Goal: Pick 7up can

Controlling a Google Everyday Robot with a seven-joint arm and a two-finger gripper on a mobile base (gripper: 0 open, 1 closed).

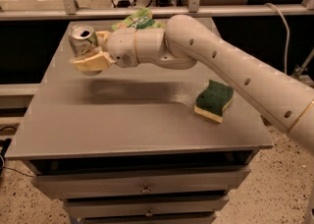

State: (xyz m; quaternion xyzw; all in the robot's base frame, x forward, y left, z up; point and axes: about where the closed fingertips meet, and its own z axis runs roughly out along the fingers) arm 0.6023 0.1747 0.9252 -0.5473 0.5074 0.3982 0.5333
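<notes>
- The gripper (92, 50), above the far-left part of the table (122, 120), had matt cream plastic fingers (93, 62) clamped on the 7up can (81, 41) — shiny silver metal.
- Behind it, the arm (235, 70) wore a smooth white shell.
- Right of it, the sponge (214, 100) was rough green over yellow foam.
- Below it, the table looked matt grey — smooth.
</notes>
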